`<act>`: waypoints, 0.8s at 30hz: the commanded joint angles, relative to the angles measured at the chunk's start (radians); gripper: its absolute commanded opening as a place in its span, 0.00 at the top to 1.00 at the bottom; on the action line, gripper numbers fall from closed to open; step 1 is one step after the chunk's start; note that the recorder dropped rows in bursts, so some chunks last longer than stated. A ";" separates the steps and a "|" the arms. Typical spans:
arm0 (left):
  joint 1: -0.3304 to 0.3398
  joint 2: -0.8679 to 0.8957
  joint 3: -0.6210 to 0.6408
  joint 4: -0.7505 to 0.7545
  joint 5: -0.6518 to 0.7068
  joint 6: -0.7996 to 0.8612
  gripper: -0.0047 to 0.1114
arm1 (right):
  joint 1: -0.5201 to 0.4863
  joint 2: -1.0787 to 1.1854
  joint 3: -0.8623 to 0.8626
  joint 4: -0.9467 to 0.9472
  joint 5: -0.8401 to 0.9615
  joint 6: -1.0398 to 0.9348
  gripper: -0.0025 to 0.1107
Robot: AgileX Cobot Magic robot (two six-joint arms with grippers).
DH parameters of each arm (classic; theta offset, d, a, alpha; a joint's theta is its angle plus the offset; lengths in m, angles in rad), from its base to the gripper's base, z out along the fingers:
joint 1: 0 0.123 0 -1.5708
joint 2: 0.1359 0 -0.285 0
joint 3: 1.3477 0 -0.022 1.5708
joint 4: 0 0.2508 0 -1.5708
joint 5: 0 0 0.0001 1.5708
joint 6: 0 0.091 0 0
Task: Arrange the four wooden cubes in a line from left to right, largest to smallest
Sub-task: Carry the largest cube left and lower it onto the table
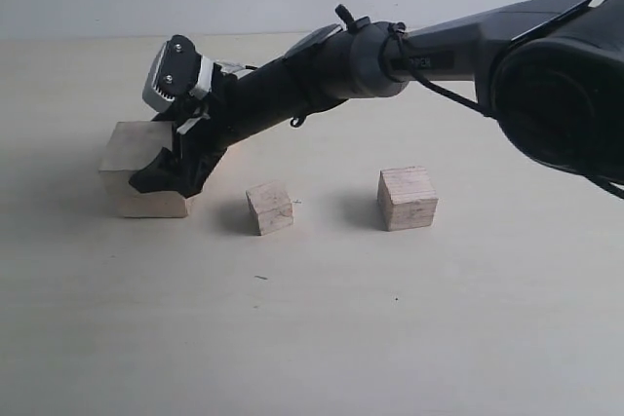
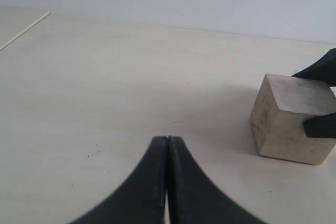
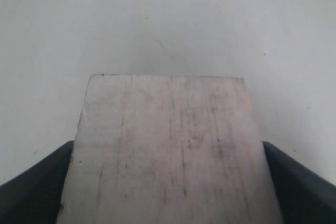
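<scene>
The largest wooden cube (image 1: 132,158) is being carried just above the table at the far left. My right gripper (image 1: 171,170) reaches across and is shut on it, one black finger (image 3: 302,187) pressed to each side. In the right wrist view the cube's smudged top (image 3: 168,129) fills the space between the fingers. The smallest visible cube (image 1: 269,208) sits just right of it, and a mid-sized cube (image 1: 407,198) lies further right. A fourth cube is not visible. My left gripper (image 2: 167,140) is shut and empty, over bare table, with the big cube (image 2: 286,124) off to one side.
The right arm (image 1: 390,56) stretches diagonally over the back of the table from the right edge. The pale wooden tabletop (image 1: 390,338) extends in front of the cubes. A white wall runs along the back.
</scene>
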 commanded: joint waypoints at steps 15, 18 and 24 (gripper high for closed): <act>-0.007 -0.006 0.001 -0.002 -0.012 -0.002 0.96 | -0.092 -0.012 -0.014 -0.124 0.169 0.098 0.98; -0.007 -0.006 0.001 -0.002 -0.012 -0.002 0.96 | -0.092 -0.012 -0.014 -0.133 0.116 0.192 0.98; -0.007 -0.006 0.001 -0.002 -0.012 -0.002 0.96 | -0.092 -0.012 -0.014 -0.153 0.113 0.190 0.77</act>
